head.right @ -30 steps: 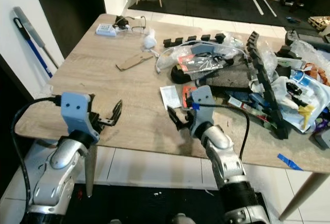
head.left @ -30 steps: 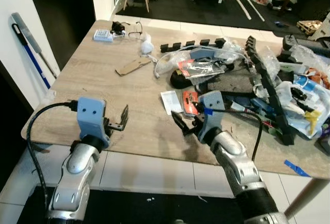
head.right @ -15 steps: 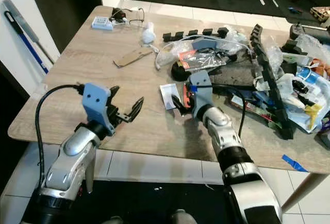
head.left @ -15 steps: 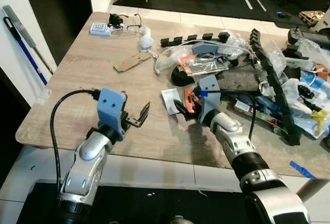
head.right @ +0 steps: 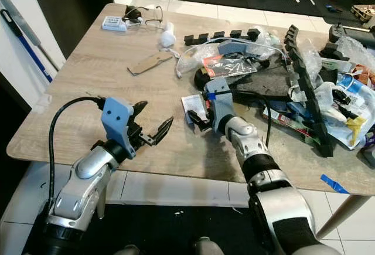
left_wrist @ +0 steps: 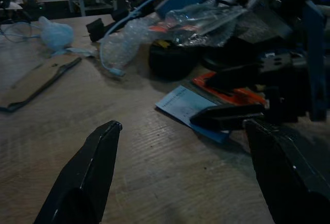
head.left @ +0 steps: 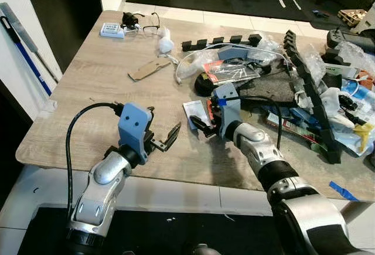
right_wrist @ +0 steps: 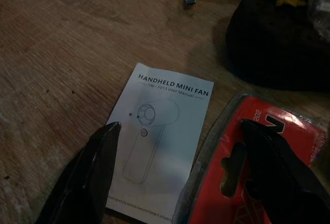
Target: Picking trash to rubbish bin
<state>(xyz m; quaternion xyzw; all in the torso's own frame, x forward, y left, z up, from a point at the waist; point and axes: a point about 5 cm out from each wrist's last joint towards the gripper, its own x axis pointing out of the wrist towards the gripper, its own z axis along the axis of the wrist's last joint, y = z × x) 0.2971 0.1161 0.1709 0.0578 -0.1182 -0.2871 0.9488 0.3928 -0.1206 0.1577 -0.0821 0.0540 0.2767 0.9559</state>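
A white "Handheld Mini Fan" leaflet (right_wrist: 154, 141) lies flat on the wooden table (head.left: 94, 91), beside a red blister pack (right_wrist: 268, 183). My right gripper (head.left: 197, 125) hovers open just above the leaflet's near end, one finger over the paper and the other over the red pack's edge. Left of the leaflet (head.left: 194, 112), my left gripper (head.left: 164, 131) stands open over bare wood near the front edge, holding nothing. In the left wrist view its fingers (left_wrist: 93, 167) point toward the leaflet (left_wrist: 183, 103) and the right gripper's black fingers.
A heap of plastic bags, cables and a long black toothed strip (head.left: 304, 85) covers the table's right half. A black round object (right_wrist: 278, 38) sits just beyond the leaflet. A cardboard scrap (head.left: 150, 69) and glasses (head.left: 146, 30) lie farther back. A mop handle (head.left: 23, 38) leans at the left wall.
My right gripper has moved left and forward from the red pack's front to above the leaflet. My left gripper has reached forward and rightward over the table. The camera also shifted.
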